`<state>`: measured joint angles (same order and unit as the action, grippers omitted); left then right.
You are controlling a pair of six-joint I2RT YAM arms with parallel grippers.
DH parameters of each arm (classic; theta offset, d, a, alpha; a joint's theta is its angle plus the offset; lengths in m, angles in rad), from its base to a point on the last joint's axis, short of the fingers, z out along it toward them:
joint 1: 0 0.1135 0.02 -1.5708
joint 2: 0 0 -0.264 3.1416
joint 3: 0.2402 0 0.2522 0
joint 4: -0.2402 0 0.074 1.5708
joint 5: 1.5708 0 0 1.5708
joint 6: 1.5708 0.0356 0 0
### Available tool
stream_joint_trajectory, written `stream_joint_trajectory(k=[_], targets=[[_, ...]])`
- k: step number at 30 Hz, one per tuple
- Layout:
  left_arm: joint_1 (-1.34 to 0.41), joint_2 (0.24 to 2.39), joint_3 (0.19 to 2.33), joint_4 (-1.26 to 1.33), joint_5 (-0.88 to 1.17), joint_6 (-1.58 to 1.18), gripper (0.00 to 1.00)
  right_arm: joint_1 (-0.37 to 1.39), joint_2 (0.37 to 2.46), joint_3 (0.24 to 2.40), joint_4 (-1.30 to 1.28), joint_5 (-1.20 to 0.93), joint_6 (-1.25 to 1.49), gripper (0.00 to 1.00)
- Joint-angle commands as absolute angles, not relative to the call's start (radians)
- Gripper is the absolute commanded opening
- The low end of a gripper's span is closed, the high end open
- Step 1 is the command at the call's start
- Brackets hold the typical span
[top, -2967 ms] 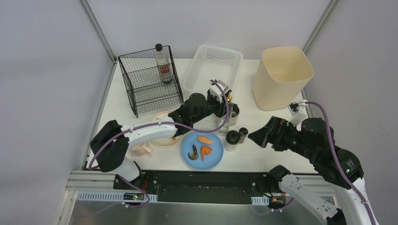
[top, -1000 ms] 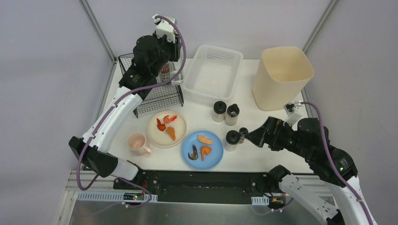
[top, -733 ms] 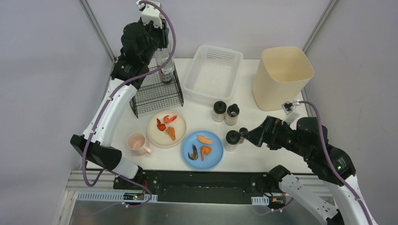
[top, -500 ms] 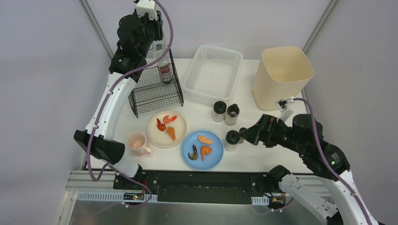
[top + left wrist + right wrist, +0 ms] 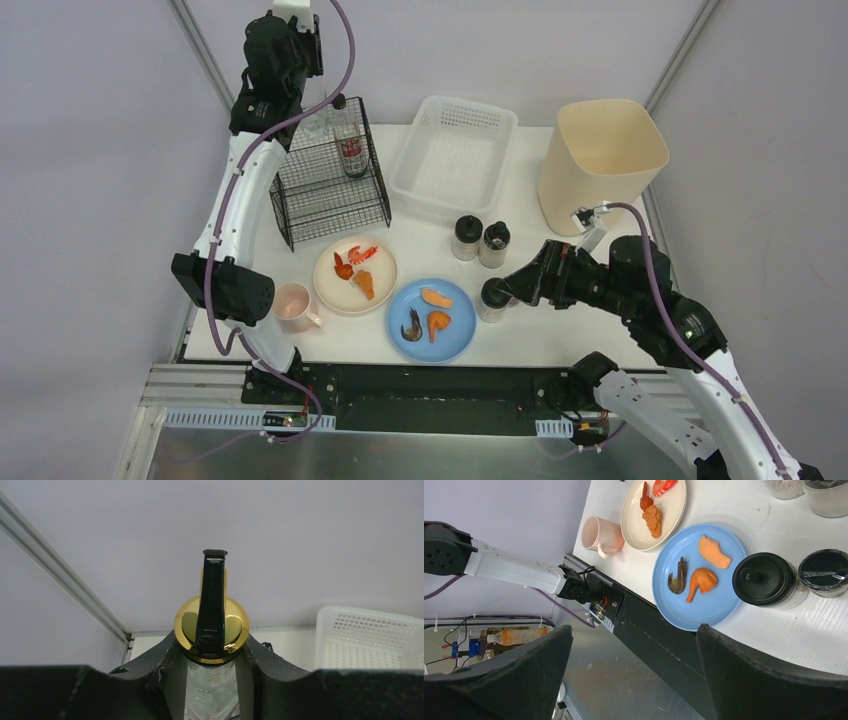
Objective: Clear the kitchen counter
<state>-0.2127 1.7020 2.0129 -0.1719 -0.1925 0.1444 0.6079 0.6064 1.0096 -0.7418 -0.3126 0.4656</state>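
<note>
White matte kitchen counter [image 5: 425, 245] spreads ahead of both arms, the left gripper [image 5: 211, 680] high above its far-left corner, clamped on a clear glass bottle with a gold cap [image 5: 211, 630], the right gripper [image 5: 513, 287] spread wide beside a small round jar with a black lid [image 5: 492, 298].

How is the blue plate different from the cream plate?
The blue plate is bright blue; the cream plate is pale. The blue plate sits beside a black-lidded jar; the cream plate sits beside the pink mug. Both are round, hold food pieces and rest on the kitchen counter.
</note>
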Motion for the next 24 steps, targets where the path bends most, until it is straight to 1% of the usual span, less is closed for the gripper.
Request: stream_joint_trajectory(k=[1, 14, 24], targets=[[-0.179, 1.705, 2.099, -0.043, -0.205, 0.140, 0.00, 0.615, 0.624, 0.992, -0.673, -0.358, 0.452, 0.99], [-0.155, 1.768, 2.102, -0.033, -0.197, 0.116, 0.00, 0.615, 0.633, 0.948, -0.627, -0.372, 0.440, 0.99], [-0.150, 1.758, 1.954, 0.066, -0.241, 0.095, 0.00, 0.615, 0.627, 0.924, -0.630, -0.366, 0.439, 0.99]])
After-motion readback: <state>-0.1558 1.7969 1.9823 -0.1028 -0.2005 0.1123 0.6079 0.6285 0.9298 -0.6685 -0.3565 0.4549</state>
